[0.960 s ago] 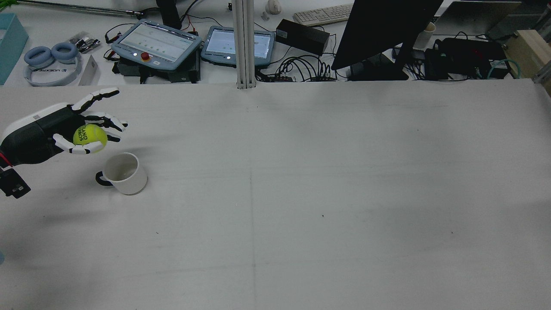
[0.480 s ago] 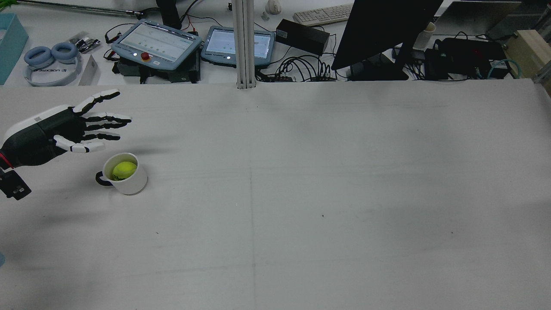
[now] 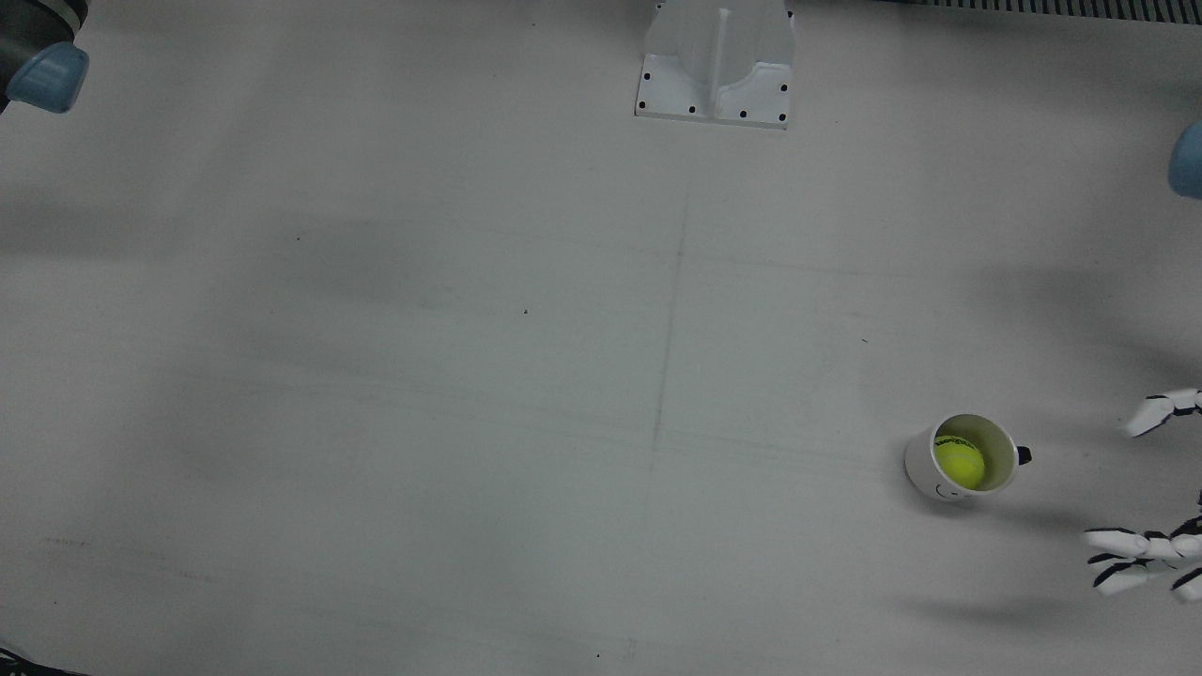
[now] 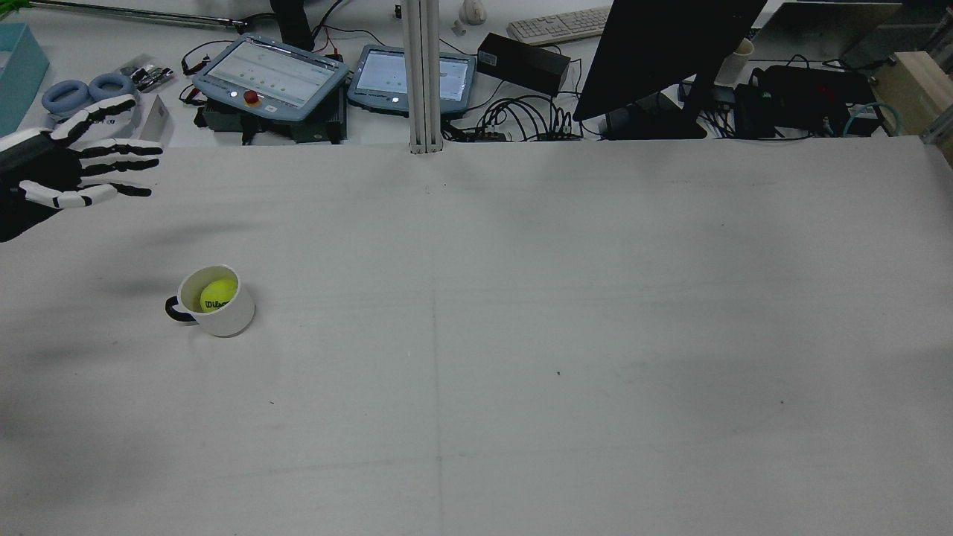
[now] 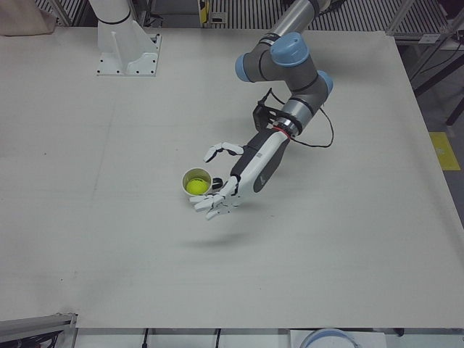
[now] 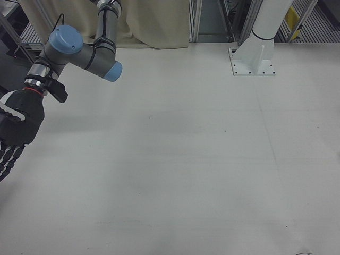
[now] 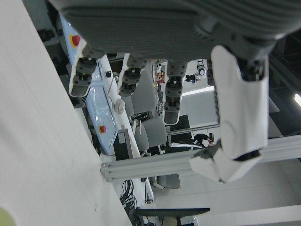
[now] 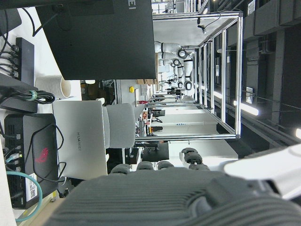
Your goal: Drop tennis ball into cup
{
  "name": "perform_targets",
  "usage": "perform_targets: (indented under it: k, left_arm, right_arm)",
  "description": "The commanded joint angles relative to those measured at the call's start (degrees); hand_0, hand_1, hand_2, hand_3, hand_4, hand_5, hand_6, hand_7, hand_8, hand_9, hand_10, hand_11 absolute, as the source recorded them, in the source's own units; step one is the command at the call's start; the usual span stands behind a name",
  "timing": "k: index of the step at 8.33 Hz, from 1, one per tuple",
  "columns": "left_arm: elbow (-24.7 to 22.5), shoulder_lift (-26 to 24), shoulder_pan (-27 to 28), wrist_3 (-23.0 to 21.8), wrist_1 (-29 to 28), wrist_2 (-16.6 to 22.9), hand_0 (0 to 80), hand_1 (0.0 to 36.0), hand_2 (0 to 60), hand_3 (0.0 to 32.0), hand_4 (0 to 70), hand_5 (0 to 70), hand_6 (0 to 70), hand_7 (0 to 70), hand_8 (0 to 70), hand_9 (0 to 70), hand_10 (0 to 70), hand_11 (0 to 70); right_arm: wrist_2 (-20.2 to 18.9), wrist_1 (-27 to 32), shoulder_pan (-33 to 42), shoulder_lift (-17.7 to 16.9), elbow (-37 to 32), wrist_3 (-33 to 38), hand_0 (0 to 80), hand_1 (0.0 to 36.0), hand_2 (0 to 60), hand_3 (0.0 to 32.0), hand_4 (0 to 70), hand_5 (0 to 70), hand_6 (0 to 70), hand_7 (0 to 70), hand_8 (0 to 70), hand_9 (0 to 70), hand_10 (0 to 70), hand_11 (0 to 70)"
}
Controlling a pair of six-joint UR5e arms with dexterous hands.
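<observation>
The yellow tennis ball (image 4: pixel 218 294) lies inside the white cup (image 4: pixel 227 318), which stands upright on the table with its black handle to the left in the rear view. Ball (image 3: pixel 959 462) and cup (image 3: pixel 920 467) also show in the front view, and the ball (image 5: pixel 193 186) in the left-front view. My left hand (image 4: pixel 71 167) is open and empty, fingers spread, raised above the table and apart from the cup, beyond it and to the left. It also shows in the left-front view (image 5: pixel 228 190). My right hand (image 6: pixel 13 130) hangs at the right-front view's left edge, fingers extended, holding nothing.
A white arm pedestal (image 3: pixel 716 66) is bolted at the table's robot side. Past the far table edge lie teach pendants (image 4: pixel 272 78), a monitor (image 4: pixel 663 52), headphones (image 4: pixel 78 104) and cables.
The left hand let go of the ball, which fell into the cup. The hand then spread its fingers and drew away from the cup, up and to the left in the rear view.
</observation>
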Motion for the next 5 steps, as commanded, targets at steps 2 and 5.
perform_targets:
  k: [2,5]
  left_arm:
    - [4.18,-0.55,-17.92,-1.12,0.74,1.27,66.6,35.5,42.4,32.0,0.0,19.9,34.3,18.6,19.7,8.2,14.2,23.7]
    - [4.18,-3.18,-18.12,-1.03,2.58,1.45,77.0,35.9,40.9,32.0,0.0,19.2,27.4,22.0,19.2,10.1,15.3,25.4]
  right_arm:
    - [0.00,0.03,0.00,0.00,-0.01,0.00,0.0,0.0,0.0,0.0,0.0,0.0,0.0,0.0,0.0,0.0,0.0,0.0]
    - [0.00,0.03,-0.09,0.00,-0.19,0.00,0.0,0.0,0.0,0.0,0.0,0.0,0.0,0.0,0.0,0.0,0.0,0.0]
